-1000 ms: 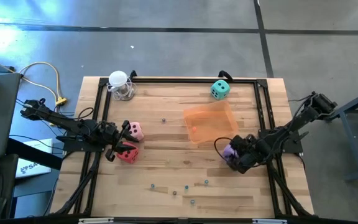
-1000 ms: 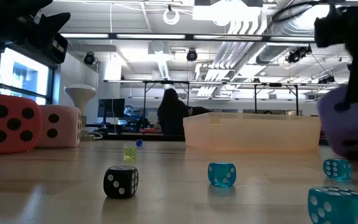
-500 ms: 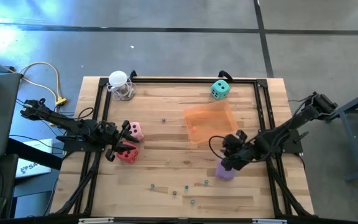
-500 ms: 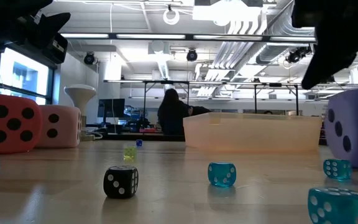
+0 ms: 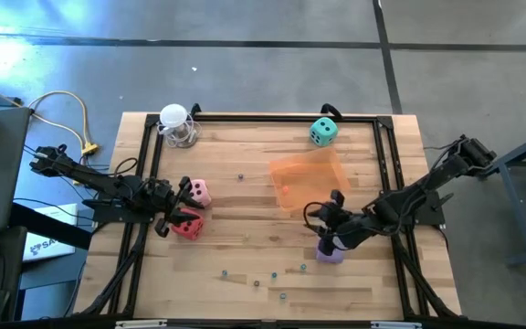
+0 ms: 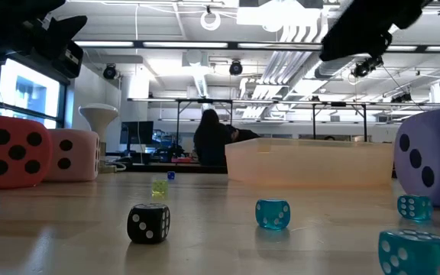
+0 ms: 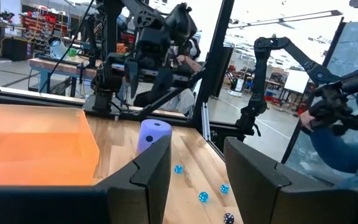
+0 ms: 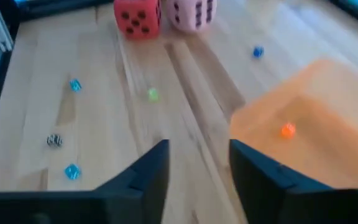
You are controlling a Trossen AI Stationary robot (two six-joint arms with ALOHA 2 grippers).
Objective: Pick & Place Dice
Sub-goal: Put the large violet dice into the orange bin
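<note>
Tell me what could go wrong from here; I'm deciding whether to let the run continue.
The purple die lies on the table outside the orange bin, and the right pincer, open and empty, hovers near it; another grasp could knock it off course. Tiny dice close by could get pinched or roll under it. The left pincer waits beside the red die.

right gripper (image 5: 325, 222) above purple die (image 5: 330, 251)

The table held four big dice: red (image 5: 187, 226), pink (image 5: 196, 193), purple (image 5: 330, 250) and teal (image 5: 323, 132); one orange tray (image 5: 309, 178); two arms.
</note>
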